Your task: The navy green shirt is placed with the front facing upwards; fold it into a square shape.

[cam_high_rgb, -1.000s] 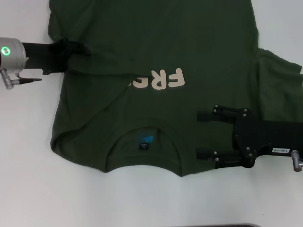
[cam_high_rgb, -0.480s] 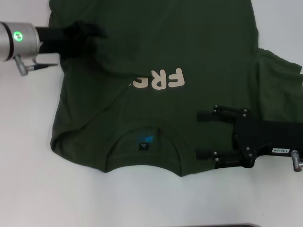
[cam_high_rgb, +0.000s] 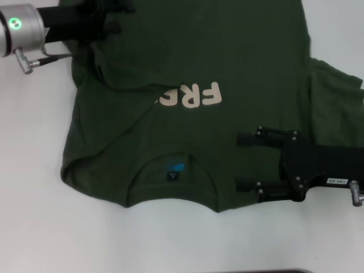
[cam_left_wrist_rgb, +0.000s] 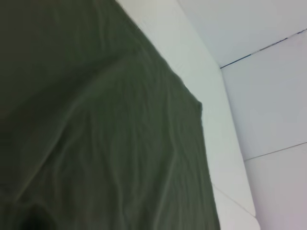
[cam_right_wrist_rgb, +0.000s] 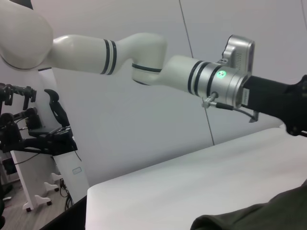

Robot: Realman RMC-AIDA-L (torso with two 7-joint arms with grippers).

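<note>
Centrally, the navy green shirt (cam_high_rgb: 187,102) lies spread on the white table (cam_high_rgb: 34,227), front upward, its collar toward the robot and its hem toward the far edge. The cream chest lettering (cam_high_rgb: 190,95) is partly covered — only "FRE" shows, the rest hidden under a fold of cloth drawn across from the robot's left. A small blue neck label (cam_high_rgb: 175,169) sits inside the collar.

The left gripper (cam_high_rgb: 108,14) is at the far left corner of the shirt, over the fabric's edge; its fingers merge with the dark cloth, so whether it holds the shirt or stands parted cannot be told. The left wrist view shows only green cloth (cam_left_wrist_rgb: 96,134) and the table's far edge.

The right gripper (cam_high_rgb: 245,162) rests over the shirt's right shoulder area, beside the collar — its two fingers (cam_high_rgb: 250,139) spread wide, nothing between them. The right wrist view shows the left arm (cam_right_wrist_rgb: 144,62) above the table.
</note>
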